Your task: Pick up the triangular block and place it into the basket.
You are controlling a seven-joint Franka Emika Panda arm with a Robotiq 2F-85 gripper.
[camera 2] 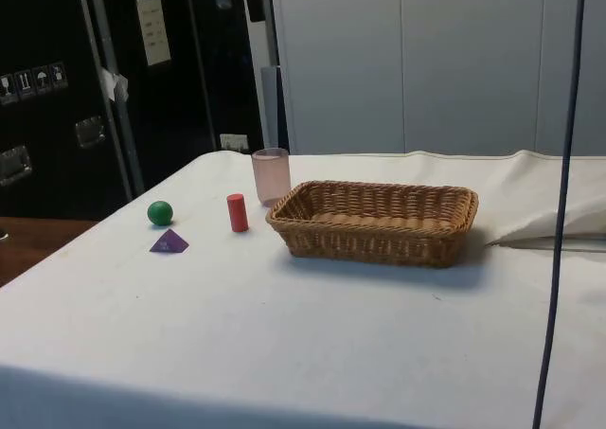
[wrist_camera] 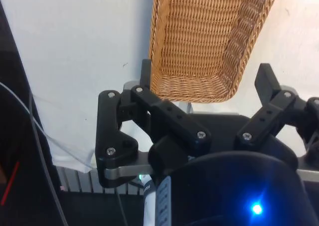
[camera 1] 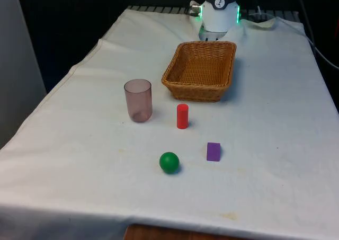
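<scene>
The purple triangular block (camera 1: pixel 213 151) (camera 2: pixel 169 243) lies on the white cloth near the table's front, to the front view's right of the green ball (camera 1: pixel 169 162) (camera 2: pixel 160 212). The wicker basket (camera 1: pixel 201 70) (camera 2: pixel 379 223) (wrist_camera: pixel 204 41) stands mid-table with nothing in it. My gripper (wrist_camera: pixel 207 81) hangs high above the basket's near end, away from the robot's base. It is open, its two black fingers (wrist_camera: pixel 145 74) spread wide with nothing between them. It is far from the block.
A red cylinder (camera 1: pixel 182 116) (camera 2: pixel 237 212) stands upright between basket and ball. A translucent pink cup (camera 1: pixel 138 100) (camera 2: pixel 271 174) stands to the front view's left of the cylinder. The cloth's edge (camera 1: pixel 79 65) drops off at the front view's left.
</scene>
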